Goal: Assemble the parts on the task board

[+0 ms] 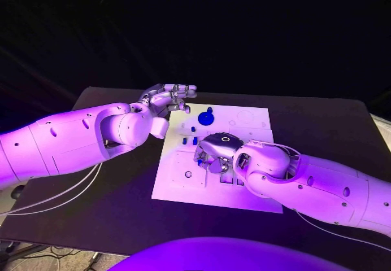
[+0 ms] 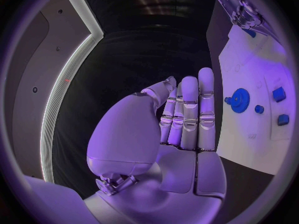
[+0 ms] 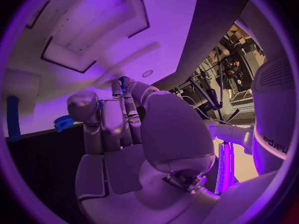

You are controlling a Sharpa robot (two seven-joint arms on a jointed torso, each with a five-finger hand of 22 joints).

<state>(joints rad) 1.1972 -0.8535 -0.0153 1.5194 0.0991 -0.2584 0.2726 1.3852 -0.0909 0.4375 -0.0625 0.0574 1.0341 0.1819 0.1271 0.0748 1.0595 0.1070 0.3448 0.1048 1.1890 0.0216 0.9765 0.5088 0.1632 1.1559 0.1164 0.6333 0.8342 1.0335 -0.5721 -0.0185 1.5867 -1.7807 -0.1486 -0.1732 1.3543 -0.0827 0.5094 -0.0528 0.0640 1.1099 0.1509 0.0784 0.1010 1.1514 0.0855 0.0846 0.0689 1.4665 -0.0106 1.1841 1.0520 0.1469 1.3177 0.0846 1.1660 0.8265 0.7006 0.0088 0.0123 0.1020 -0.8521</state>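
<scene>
1. On the black table (image 1: 98,186) lies the white task board (image 1: 244,192), and both arms reach over it from either side.
2. Near the board's far edge sits a blue gear (image 1: 207,118) with a small blue peg just beside it; a few smaller blue parts (image 1: 190,140) stand in the board between the gear and the right hand.
3. Over the board's middle the right hand (image 1: 216,152) is bent down, fingers curled toward the surface. In the right wrist view a small blue part (image 3: 125,80) shows at the fingertips (image 3: 118,87), so it looks pinched there, though I can't be fully sure from where I stand.
4. At the board's far left corner the left hand (image 1: 169,97) hovers, off the surface. The left wrist view shows its fingers (image 2: 190,109) straight and side by side, with nothing in them.
5. My guess: the step in hand is seating a small part into a socket in the board's middle.
6. The next move likely calls for letting go of the part and drawing the right hand away, while the left hand stays clear or steadies the board.
</scene>
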